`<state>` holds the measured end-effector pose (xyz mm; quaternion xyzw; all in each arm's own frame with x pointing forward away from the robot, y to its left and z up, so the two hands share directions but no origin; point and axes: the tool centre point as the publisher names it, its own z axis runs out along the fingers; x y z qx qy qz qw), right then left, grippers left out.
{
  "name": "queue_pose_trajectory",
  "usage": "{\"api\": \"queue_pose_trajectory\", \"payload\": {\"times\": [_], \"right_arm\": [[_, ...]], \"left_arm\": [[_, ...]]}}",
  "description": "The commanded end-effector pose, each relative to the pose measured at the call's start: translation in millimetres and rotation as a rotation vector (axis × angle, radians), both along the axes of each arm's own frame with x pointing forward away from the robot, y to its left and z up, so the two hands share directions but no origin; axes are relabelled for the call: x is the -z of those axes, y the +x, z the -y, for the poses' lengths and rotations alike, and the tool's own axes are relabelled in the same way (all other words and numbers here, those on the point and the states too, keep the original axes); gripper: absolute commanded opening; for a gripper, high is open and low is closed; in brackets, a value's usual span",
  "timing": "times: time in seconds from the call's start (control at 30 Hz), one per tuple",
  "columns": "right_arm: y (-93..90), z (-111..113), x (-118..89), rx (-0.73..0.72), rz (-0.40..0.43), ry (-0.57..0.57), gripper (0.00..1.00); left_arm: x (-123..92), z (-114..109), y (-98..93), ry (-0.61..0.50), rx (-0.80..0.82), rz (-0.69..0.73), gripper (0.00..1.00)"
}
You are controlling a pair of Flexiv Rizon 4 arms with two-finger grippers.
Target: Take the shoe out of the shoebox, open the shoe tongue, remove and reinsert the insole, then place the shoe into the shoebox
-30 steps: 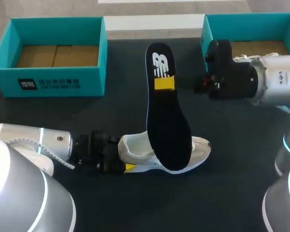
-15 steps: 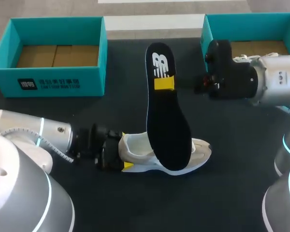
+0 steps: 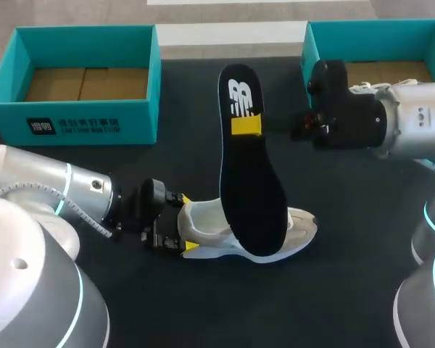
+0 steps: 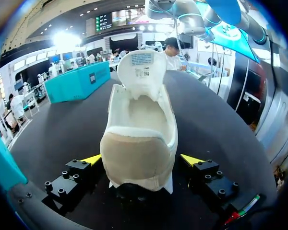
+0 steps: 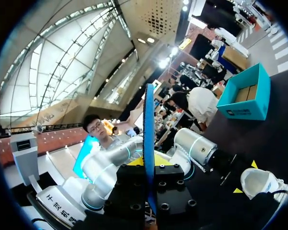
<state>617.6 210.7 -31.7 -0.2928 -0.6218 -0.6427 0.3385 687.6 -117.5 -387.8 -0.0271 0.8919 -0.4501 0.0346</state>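
A white shoe (image 3: 239, 233) lies on the dark table (image 3: 348, 239) with its toe to the right. In the left wrist view its tongue stands folded up and the shoe (image 4: 140, 139) is hollow inside. My left gripper (image 3: 188, 223) is open, with a yellow tip on each side of the heel and a small gap to either fingertip (image 4: 92, 159). My right gripper (image 3: 246, 125) is shut on the black insole (image 3: 254, 196), which hangs tilted above the shoe, its lower end over the shoe's opening. Seen from the right wrist, the insole (image 5: 148, 120) is edge-on between the pads.
A teal shoebox (image 3: 80, 80) with a cardboard bottom stands at the back left. A second teal box (image 3: 370, 43) stands at the back right, partly behind my right arm.
My left arm has swung round and its wrist has shifted right and up, while its jaws widened around the heel. The shoe, the insole and the right arm stayed put.
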Motion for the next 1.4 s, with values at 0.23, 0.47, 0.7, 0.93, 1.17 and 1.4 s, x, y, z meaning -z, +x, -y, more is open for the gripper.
{"api": "queue_pose_trajectory", "payload": {"times": [0.23, 0.47, 0.7, 0.93, 1.17, 1.4], "right_arm": [[-0.5, -2, 0, 0.002, -0.001, -0.002, 0.00], [-0.5, -2, 0, 0.002, -0.001, -0.002, 0.00], [-0.5, -2, 0, 0.002, -0.001, -0.002, 0.00], [-0.5, -2, 0, 0.002, -0.001, -0.002, 0.00], [-0.5, -2, 0, 0.002, -0.001, -0.002, 0.00], [-0.5, -2, 0, 0.002, -0.001, -0.002, 0.00]], "left_arm": [[-27, 1, -7.8, 0.167, 0.046, 0.024, 1.00], [-39, 2, -5.5, 0.280, 0.031, -0.002, 1.00], [-53, 2, -2.6, 0.449, 0.012, -0.056, 1.00], [-56, 1, -1.9, 0.455, -0.002, -0.048, 1.00], [-56, 1, -1.9, 0.455, -0.002, -0.048, 1.00], [-63, 8, -5.6, 0.672, 0.014, -0.090, 1.00]]}}
